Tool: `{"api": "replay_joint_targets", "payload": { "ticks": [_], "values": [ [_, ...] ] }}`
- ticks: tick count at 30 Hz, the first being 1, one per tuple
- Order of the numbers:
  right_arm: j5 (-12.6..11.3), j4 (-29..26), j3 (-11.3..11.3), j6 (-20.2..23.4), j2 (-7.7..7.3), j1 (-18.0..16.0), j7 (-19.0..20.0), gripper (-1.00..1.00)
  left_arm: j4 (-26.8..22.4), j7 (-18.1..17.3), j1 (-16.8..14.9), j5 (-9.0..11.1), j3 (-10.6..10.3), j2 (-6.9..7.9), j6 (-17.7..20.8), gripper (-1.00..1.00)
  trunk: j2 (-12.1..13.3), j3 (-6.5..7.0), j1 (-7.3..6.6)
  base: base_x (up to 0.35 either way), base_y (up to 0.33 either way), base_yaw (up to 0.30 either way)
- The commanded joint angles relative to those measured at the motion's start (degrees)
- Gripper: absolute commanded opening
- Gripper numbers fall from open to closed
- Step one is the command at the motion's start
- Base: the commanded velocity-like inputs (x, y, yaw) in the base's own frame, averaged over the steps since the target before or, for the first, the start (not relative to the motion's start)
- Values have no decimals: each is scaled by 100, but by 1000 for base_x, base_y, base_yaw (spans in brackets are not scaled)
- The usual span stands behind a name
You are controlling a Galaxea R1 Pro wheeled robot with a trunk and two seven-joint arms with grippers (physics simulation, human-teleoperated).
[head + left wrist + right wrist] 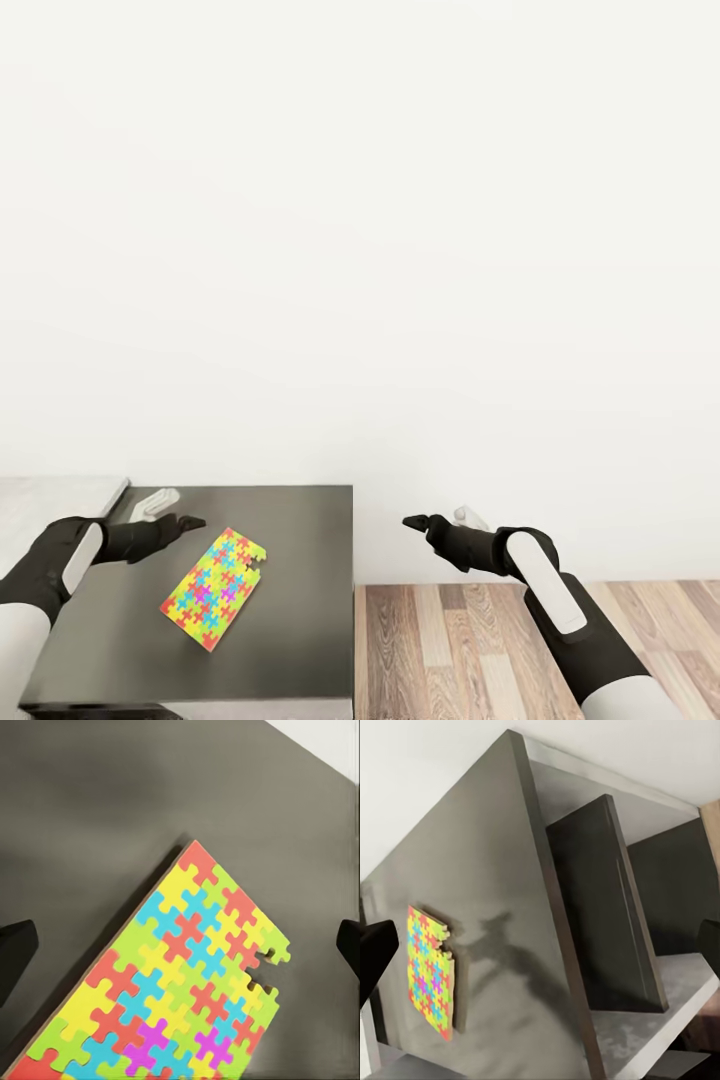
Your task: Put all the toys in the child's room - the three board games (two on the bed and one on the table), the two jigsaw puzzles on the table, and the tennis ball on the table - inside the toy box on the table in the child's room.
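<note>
Jigsaw puzzle (214, 588) flat on dark table (300, 620), just below spread left hand (183, 521).

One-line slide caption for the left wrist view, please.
Open left gripper poised above a multicoloured jigsaw puzzle lying flat on the dark grey surface.
</note>
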Motion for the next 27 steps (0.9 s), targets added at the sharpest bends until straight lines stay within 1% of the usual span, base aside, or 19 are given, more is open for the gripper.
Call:
{"api": "replay_joint_targets", "payload": {
  "ticks": [1,2,5,8,14,27],
  "values": [
    [-60,-7,12,1,-5,-5,-37,100,0,-114,-5,-23,1,21,37,100,-13,-22,3,0,0,0],
    [-61,-8,11,2,-4,-4,-6,100,2,-284,-5,-65,-52,59,43,100,-13,-31,3,0,0,0],
    [-55,-4,14,-2,4,-1,33,100,5,-536,-5,-161,-177,121,48,100,-13,-59,3,0,0,0],
    [-49,15,16,-5,15,-1,48,100,6,-659,-5,-210,-263,153,51,100,-13,-88,3,0,0,0],
    [-42,-3,12,1,-4,-2,75,100,-22,-741,-5,-231,-309,170,53,100,-13,-145,3,0,0,0],
    [-41,-1,10,2,-2,-10,94,100,-37,-753,-5,-232,-315,170,56,100,-13,-267,3,0,0,0]
  ]
}}
